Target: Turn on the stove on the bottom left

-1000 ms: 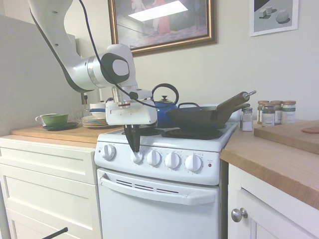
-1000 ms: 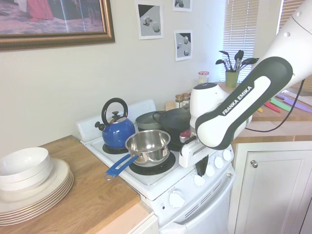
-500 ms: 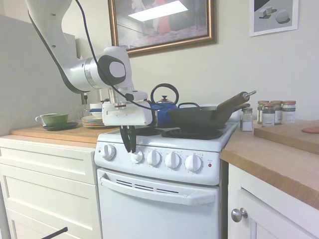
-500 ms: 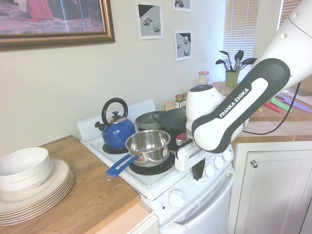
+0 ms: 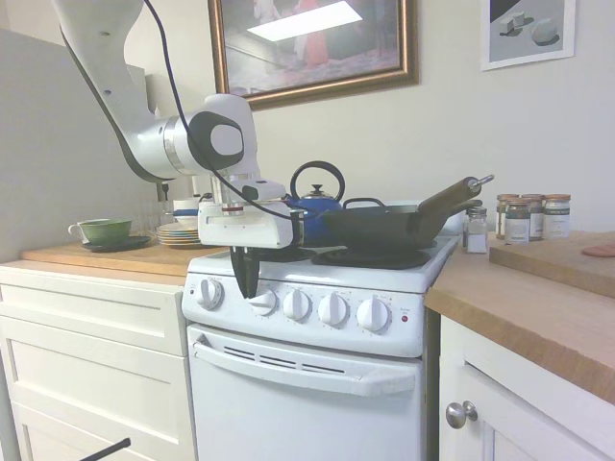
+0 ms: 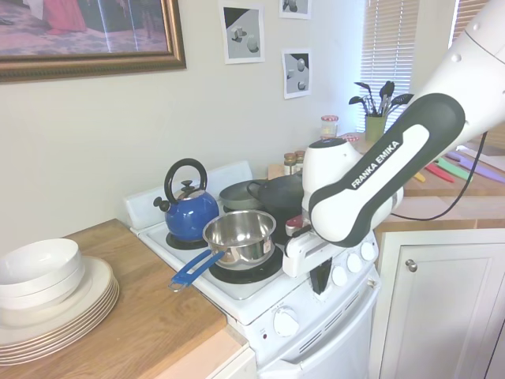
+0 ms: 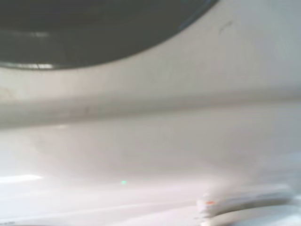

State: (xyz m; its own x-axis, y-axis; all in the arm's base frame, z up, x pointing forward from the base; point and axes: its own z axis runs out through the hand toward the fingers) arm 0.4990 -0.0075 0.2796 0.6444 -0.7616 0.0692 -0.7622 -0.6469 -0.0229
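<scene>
On the worktop at far left sits a green cup (image 5: pixel 104 229). Next, the pincer (image 5: pixel 246 284) — pressed together, pinching nothing — hangs between two leftmost knobs of the stove (image 5: pixel 317 317). It should probably spread, straddle one knob squarely, then twist.

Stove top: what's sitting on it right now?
On the stove: a blue kettle, a steel saucepan with a blue handle, and a dark pan with a dark pot behind. The cookware covers most of the burners.
</scene>
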